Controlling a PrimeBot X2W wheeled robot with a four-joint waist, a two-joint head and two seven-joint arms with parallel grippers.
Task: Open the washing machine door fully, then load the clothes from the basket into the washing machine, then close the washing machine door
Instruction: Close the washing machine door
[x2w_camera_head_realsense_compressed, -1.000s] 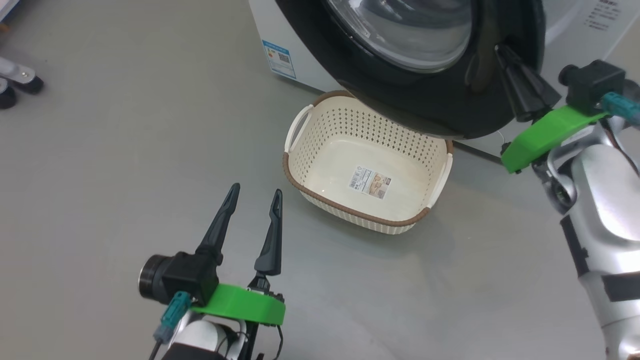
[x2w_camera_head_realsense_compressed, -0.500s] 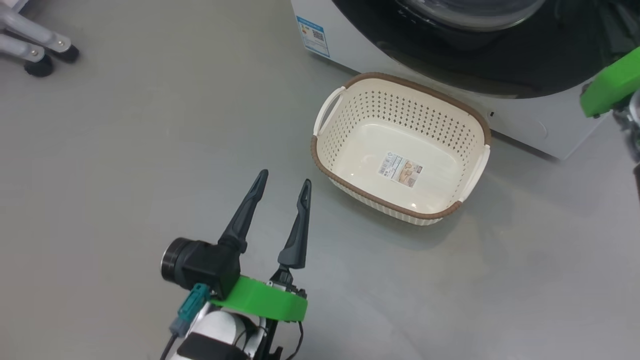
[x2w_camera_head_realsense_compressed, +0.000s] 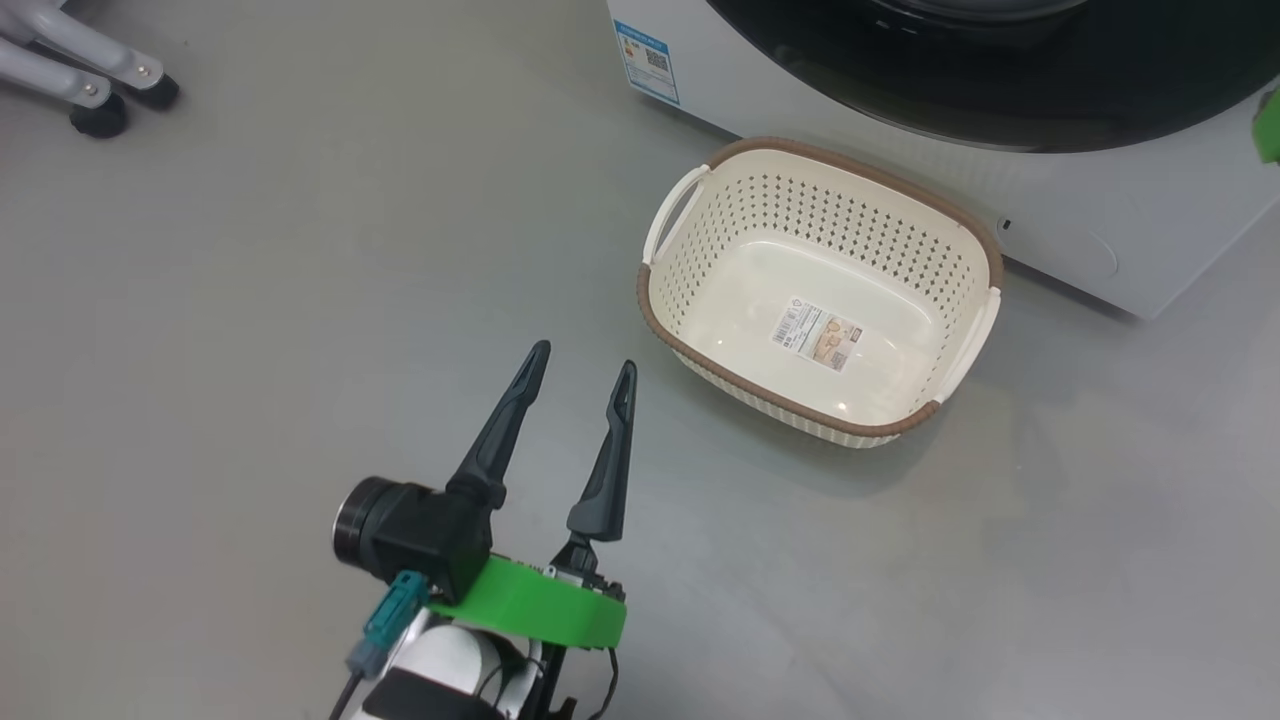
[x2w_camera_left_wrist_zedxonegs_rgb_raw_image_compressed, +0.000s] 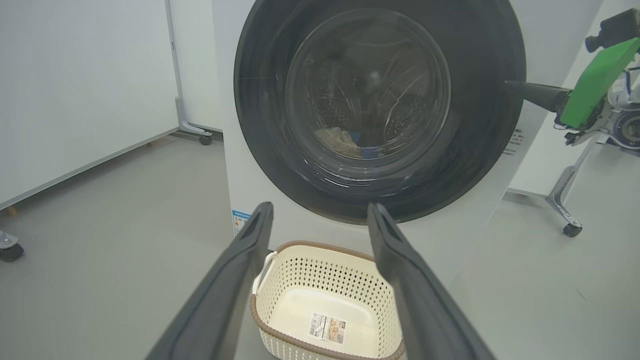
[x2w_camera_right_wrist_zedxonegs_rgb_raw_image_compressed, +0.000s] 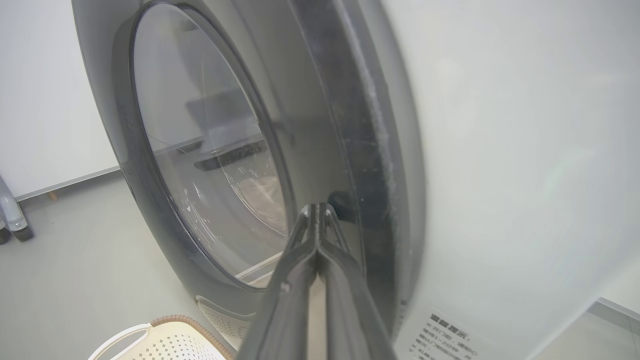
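The cream basket (x2w_camera_head_realsense_compressed: 690, 355) stands on the floor in front of the white washing machine (x2w_camera_head_realsense_compressed: 1060, 220), holding nothing but its label. The washing machine door (x2w_camera_left_wrist_zedxonegs_rgb_raw_image_compressed: 380, 100) lies flat against the machine front. Through its glass a pale heap of clothes (x2w_camera_left_wrist_zedxonegs_rgb_raw_image_compressed: 339, 136) with a blue patch rests in the drum. My left gripper (x2w_camera_head_realsense_compressed: 584, 356) hovers open and empty, left of the basket and nearer to me. My right gripper (x2w_camera_right_wrist_zedxonegs_rgb_raw_image_compressed: 316, 205) is shut with nothing in it. Its tips press on the door's black rim at the right side, beside a dark recess (x2w_camera_right_wrist_zedxonegs_rgb_raw_image_compressed: 342, 205).
Castered stand legs (x2w_camera_head_realsense_compressed: 100, 90) sit at the far left of the floor. Another wheeled stand (x2w_camera_left_wrist_zedxonegs_rgb_raw_image_compressed: 565, 200) is right of the machine. A white panel (x2w_camera_left_wrist_zedxonegs_rgb_raw_image_compressed: 75, 100) runs along the left. A blue label (x2w_camera_head_realsense_compressed: 648, 60) marks the machine's front.
The head camera has shifted. The door, which hung out over the basket with my right gripper at its edge, now lies against the machine front. My left gripper stays open.
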